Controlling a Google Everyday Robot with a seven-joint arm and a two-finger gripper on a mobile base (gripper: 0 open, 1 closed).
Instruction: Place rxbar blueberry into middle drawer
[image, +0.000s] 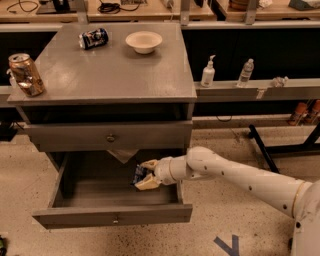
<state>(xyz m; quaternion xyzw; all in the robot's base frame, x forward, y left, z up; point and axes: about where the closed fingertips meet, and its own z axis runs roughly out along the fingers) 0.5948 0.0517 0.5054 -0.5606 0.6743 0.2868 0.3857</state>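
The grey cabinet's middle drawer (112, 215) is pulled open, its knobbed front at the bottom of the camera view. My gripper (145, 174) reaches in from the right over the drawer's right half and is shut on the rxbar blueberry (138, 175), a small dark bar with a pale label. It holds the bar inside the drawer box, just above the floor. The white arm (235, 176) stretches in from the lower right.
The closed top drawer (110, 137) sits just above the gripper. On the cabinet top (115, 70) are a crushed blue can (93, 38), a white bowl (144, 42) and a copper can (25, 75). Bottles (208, 73) stand on a shelf right.
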